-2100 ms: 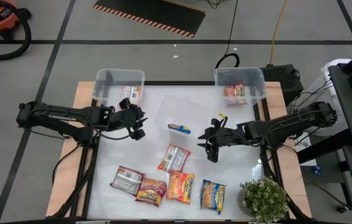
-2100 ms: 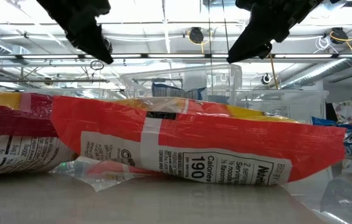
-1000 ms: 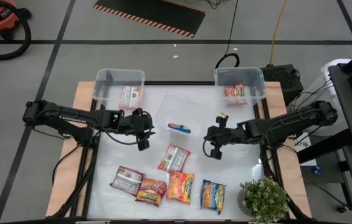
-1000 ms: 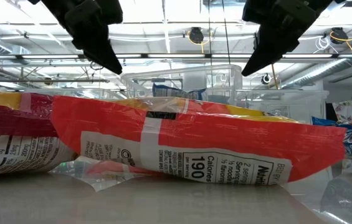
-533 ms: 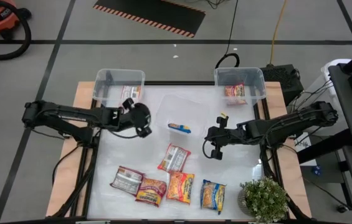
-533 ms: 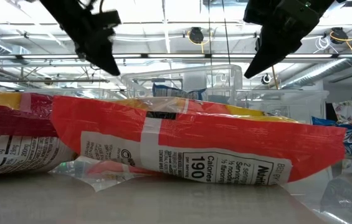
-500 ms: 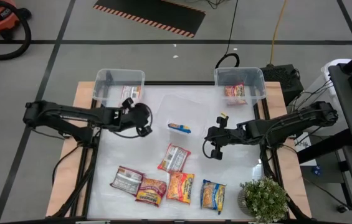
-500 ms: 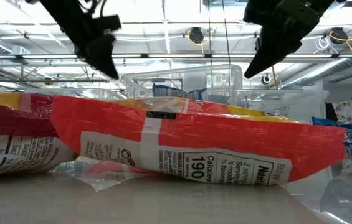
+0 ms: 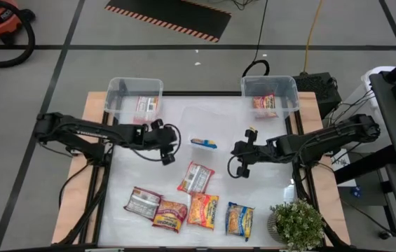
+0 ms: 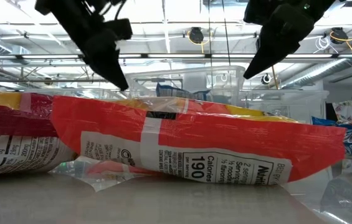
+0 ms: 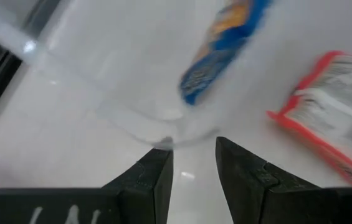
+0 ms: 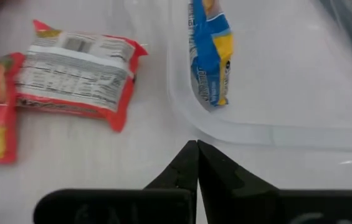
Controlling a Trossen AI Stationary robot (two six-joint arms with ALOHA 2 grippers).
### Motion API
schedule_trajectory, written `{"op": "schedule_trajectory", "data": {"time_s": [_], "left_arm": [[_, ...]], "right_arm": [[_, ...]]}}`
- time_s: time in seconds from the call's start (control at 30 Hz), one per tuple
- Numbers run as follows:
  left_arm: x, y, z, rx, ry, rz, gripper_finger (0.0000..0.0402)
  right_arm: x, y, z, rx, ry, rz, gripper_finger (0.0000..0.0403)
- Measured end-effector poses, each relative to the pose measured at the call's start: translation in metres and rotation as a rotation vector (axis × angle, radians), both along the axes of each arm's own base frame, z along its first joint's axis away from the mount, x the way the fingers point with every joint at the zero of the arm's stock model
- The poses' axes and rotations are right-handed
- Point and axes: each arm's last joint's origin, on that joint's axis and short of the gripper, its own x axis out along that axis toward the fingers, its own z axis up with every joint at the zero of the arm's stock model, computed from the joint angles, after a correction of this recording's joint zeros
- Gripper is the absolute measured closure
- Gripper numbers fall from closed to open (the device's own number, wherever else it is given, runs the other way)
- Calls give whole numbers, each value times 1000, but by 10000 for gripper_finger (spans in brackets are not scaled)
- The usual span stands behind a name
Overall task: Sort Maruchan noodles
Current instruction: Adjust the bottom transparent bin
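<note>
Roughly a third of the sorting looks done. Across the white table [image 9: 268, 203], three clear bins each hold a packet: the far-left bin [image 9: 117, 87] has a silver-grey packet [image 9: 146, 106], the far-right bin [image 9: 285, 87] has a red-orange packet [image 9: 265, 103], and the middle bin [image 9: 183, 122], which stands nearer the centre of the table, has a blue-yellow packet [image 9: 202, 143] lying against its near wall.

Five Maruchan noodles are left loose on the table. Four lie in a row along the near edge: a grey-and-red packet [image 9: 143, 202] at the left, then a red-yellow one [image 9: 170, 214], an orange one [image 9: 202, 211] and a blue-yellow one [image 9: 240, 220] at the right. A fifth, red-edged packet [image 9: 195, 177] lies alone between that row and the middle bin.

The left gripper [image 9: 164, 145] hangs just left of the middle bin, its fingers set a little apart with nothing between them; its wrist view shows the bin's near corner right ahead of the tips. The right gripper [image 9: 239, 162] hovers to the right of the same bin, closed tight and empty. By my reading, neither has begun a pick, so the five loose packets remain to be sorted.
</note>
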Motion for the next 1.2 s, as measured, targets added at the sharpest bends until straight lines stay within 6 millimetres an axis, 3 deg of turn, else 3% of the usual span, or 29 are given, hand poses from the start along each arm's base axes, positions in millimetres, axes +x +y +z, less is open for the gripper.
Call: {"op": "schedule_trajectory", "data": {"time_s": [0.27, 0.43, 0.67, 0.93, 1.2], "left_arm": [[-20, -12, 28, -25, -96, -87, 275], [-33, -10, 37, 69, -111, 31, 275], [-31, 4, 21, 150, -46, 187, 275], [-21, 11, 1, 154, -17, 181, 275], [-14, 13, 0, 110, -115, 100, 275]], "right_arm": [[-1, -2, 0, -46, 16, 7, 399], [-1, -1, -1, -41, 24, 14, 399], [-1, 3, -3, 94, 15, 27, 399], [-3, 0, -22, 69, -15, 53, 399], [-6, -11, -34, 53, 6, 19, 399]]}}
